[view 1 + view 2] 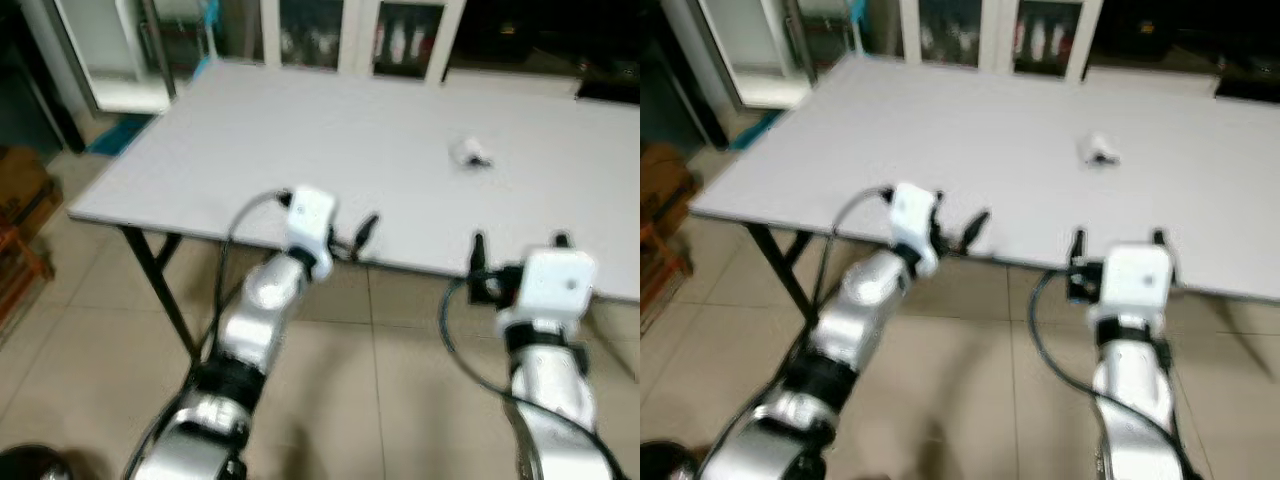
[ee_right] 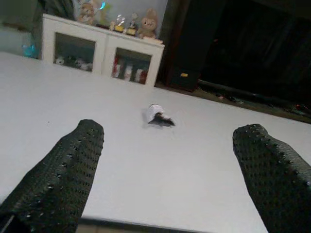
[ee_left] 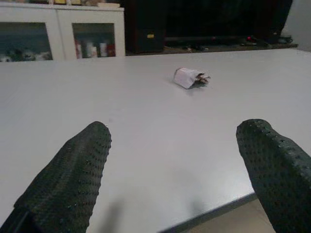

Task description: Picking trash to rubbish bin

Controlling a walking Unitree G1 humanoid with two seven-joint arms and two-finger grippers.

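Observation:
A small crumpled white piece of trash (image 1: 468,153) lies on the white table (image 1: 300,140), right of its middle; it is also seen as the trash (image 3: 191,77) and the trash (image 2: 158,115) in the two wrist views. My left gripper (image 1: 345,238) hovers at the table's near edge, open, fingers (image 3: 77,170) spread wide and holding nothing. My right gripper (image 1: 520,242) is also at the near edge, almost straight in front of the trash. It is open and its fingers (image 2: 68,165) are far apart and hold nothing. Both grippers are well short of the trash.
The table's black folding legs (image 1: 160,285) stand on a tiled floor at the left. A white cabinet with glass doors (image 1: 350,35) stands behind the table. A dark TV stands behind the table, at the right. Brown boxes (image 1: 22,190) are at the left.

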